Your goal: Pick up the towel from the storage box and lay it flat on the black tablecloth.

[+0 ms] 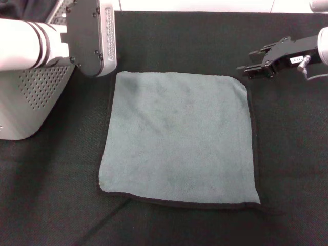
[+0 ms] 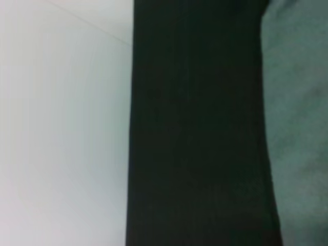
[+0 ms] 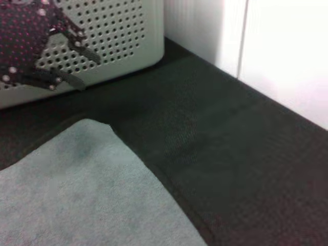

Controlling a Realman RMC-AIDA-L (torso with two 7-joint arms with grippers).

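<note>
The towel (image 1: 179, 138) lies spread flat on the black tablecloth (image 1: 51, 205), in the middle of it, with its black edging visible along the near and right sides. The storage box (image 1: 31, 102) stands at the far left, apart from the towel. The left gripper (image 1: 92, 36) hangs above the box's right edge, near the towel's far left corner; it is slightly open. The right gripper (image 1: 245, 70) is just beside the far right corner, fingers apart, holding nothing.

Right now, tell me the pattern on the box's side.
Light grey box, dotted with small round holes; right wrist view shows it best.
</note>
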